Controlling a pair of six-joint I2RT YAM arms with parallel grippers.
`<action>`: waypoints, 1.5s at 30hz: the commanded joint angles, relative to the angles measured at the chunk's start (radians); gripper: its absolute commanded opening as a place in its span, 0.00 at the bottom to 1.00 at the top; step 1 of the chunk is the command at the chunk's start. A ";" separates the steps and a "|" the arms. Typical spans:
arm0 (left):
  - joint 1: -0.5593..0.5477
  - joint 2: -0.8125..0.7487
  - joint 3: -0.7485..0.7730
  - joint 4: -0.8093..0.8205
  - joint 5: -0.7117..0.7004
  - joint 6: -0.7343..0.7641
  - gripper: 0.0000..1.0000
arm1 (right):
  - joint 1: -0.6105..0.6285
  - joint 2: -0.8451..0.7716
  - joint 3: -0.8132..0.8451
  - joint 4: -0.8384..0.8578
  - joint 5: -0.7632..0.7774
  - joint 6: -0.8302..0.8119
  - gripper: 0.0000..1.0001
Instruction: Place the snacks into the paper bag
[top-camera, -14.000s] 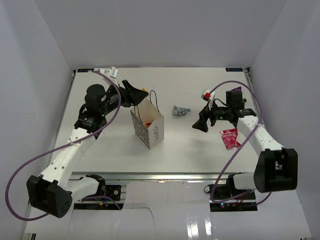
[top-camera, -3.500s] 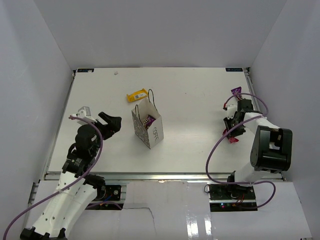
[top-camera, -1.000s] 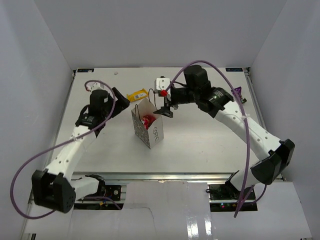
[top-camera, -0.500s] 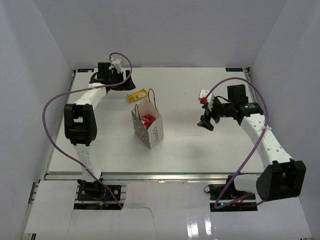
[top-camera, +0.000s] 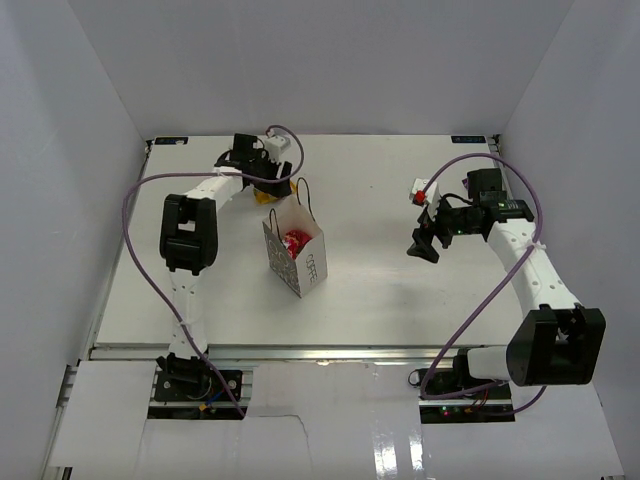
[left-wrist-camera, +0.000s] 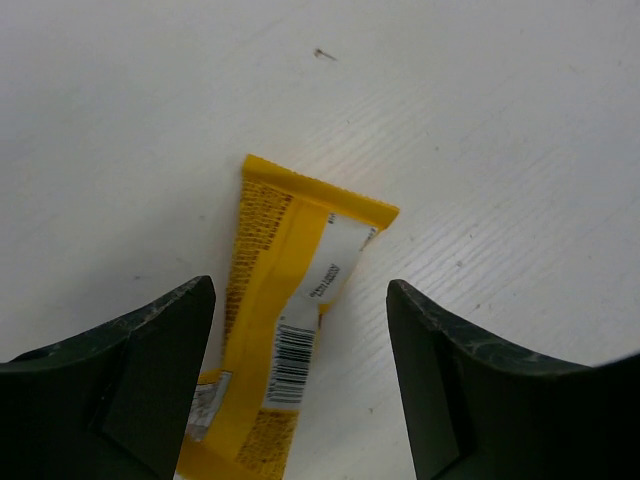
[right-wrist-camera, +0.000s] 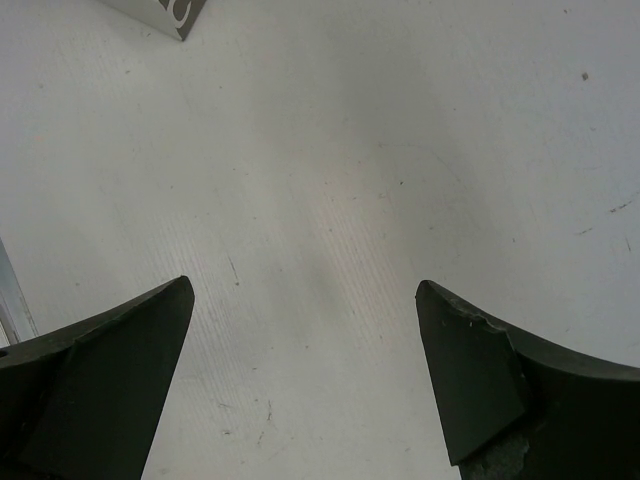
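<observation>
The white paper bag (top-camera: 297, 256) stands open left of the table's middle, with a red-pink pouch (top-camera: 293, 241) showing inside. A yellow wrapper (top-camera: 289, 187) lies on the table just behind the bag. My left gripper (top-camera: 271, 186) is over it. In the left wrist view the wrapper (left-wrist-camera: 288, 325) lies between my open fingers (left-wrist-camera: 130, 390), barcode side up, and my left gripper (left-wrist-camera: 300, 400) touches nothing. My right gripper (top-camera: 425, 246) is open and empty over bare table at the right, as the right wrist view (right-wrist-camera: 300, 390) shows. A purple packet is partly hidden behind my right arm.
A corner of the bag (right-wrist-camera: 165, 15) shows at the top left of the right wrist view. White walls close the table at the back and both sides. The left arm's purple cable (top-camera: 135, 230) loops over the left part of the table.
My left gripper has come down over the yellow wrapper. My right gripper has shifted slightly to the right. The bag has not moved.
</observation>
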 joint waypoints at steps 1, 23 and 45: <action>-0.031 -0.033 -0.031 -0.022 -0.070 0.110 0.79 | -0.009 0.006 0.025 -0.019 -0.031 -0.004 0.98; 0.110 -0.347 -0.140 0.041 -0.129 -0.378 0.11 | -0.010 -0.029 0.005 -0.001 -0.126 0.028 0.98; -0.108 -1.153 -0.806 0.586 -0.101 -1.146 0.03 | -0.010 -0.021 -0.051 0.137 -0.172 0.157 0.97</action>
